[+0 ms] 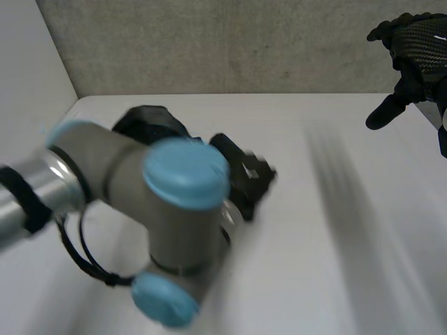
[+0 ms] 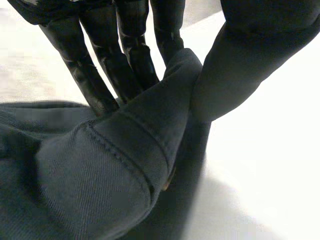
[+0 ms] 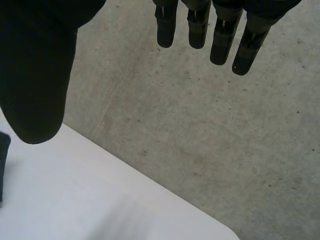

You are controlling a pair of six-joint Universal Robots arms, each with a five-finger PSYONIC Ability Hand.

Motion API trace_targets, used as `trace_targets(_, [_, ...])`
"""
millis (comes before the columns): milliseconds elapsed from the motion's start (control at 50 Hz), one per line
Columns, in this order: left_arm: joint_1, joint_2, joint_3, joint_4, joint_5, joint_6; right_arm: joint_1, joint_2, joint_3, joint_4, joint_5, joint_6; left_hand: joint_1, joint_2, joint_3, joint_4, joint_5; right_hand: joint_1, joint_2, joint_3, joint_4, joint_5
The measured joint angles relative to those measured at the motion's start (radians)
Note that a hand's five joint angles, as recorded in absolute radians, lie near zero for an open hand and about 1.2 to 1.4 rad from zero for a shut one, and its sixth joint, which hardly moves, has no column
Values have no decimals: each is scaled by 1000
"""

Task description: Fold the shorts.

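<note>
The dark grey shorts [image 2: 100,165] lie bunched under my left hand [image 2: 125,55], whose fingers and thumb [image 2: 235,65] pinch a stitched hem edge between them. In the head view the left hand [image 1: 244,178] is low over the white table, half hidden behind its own arm, and a dark lump of the shorts [image 1: 150,120] shows just beyond that arm. My right hand [image 1: 412,49] hangs high at the far right, open, with straight fingers [image 3: 220,35] and the thumb [image 3: 35,75] spread and nothing in it.
The white table [image 1: 335,230] stretches to the right of the left arm [image 1: 174,209]. Its far edge meets grey concrete [image 1: 209,42]. Below the right hand the table's edge [image 3: 150,185] runs past the concrete.
</note>
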Motion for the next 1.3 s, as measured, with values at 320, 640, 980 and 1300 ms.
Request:
trace_targets(320, [-35,180,-155,3,-11,-5,2,50,3,8,-5,-32,-976,-994,-985,-1003,-871,0,0,0,0,0])
trace_targets(640, [377,509,-367,3,121,-58,57,98,140,45,-89,-142,-978,-999,-989,-1007,-871,0,0,0,0,0])
trace_targets(980, [764,153,-275,-45,284,-39,422,267,387,-292,-147,-54,-965,-975,-981,-994,-867,0,0,0,0,0])
trace_targets(1300, [785,-12,-146,-173,281,-46,499,430,365,-416,-192,-187,-808,-848,-851,-858,-750,40,60,55,19,40])
